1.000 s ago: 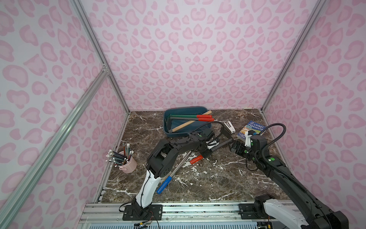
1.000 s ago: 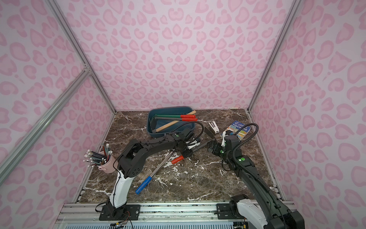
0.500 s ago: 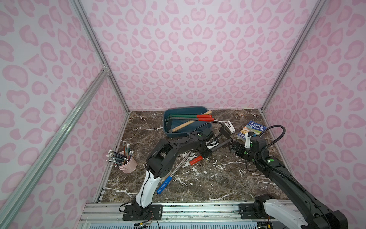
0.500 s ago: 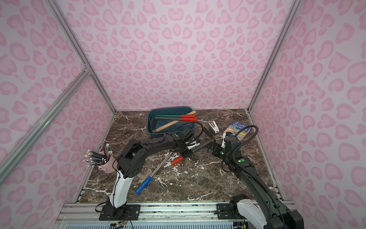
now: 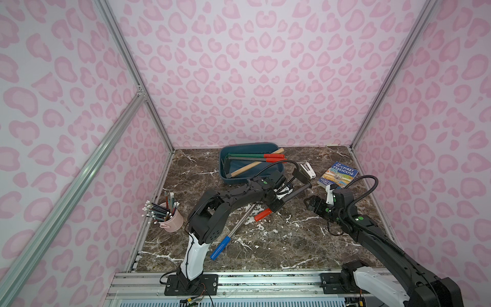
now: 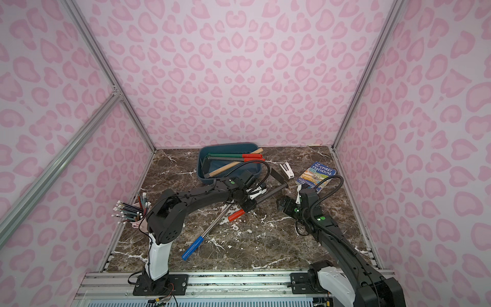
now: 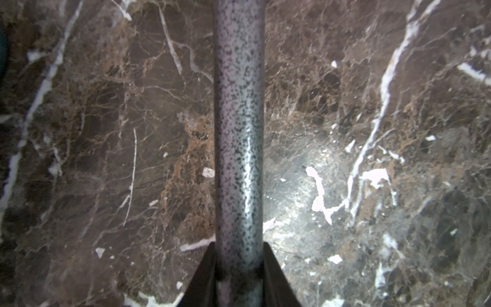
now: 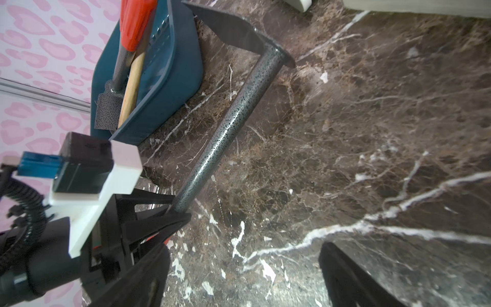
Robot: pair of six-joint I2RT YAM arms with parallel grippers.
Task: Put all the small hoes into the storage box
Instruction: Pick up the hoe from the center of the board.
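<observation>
The small hoe has a speckled grey shaft (image 5: 296,192), a red handle (image 5: 263,214) and a dark blade (image 8: 228,29) that points toward the storage box. My left gripper (image 5: 281,198) is shut on the shaft (image 7: 239,133), with both fingers (image 7: 273,271) pressed against its sides. The hoe sits low over the marble, just in front of the teal storage box (image 5: 239,180), which holds several long tools. My right gripper (image 5: 310,204) stands open to the right of the hoe with nothing between its fingers (image 8: 345,273). Both top views show the hoe (image 6: 271,192) and the box (image 6: 207,180).
A tool with a silver shaft and blue handle (image 5: 220,247) lies on the table under my left arm. A pink pencil cup (image 5: 171,220) stands at the left wall. A white stapler (image 5: 308,170) and a book (image 5: 338,175) lie at the back right.
My left gripper has closed the last bit onto the hoe's shaft. My right gripper has drifted slightly toward the front, still open.
</observation>
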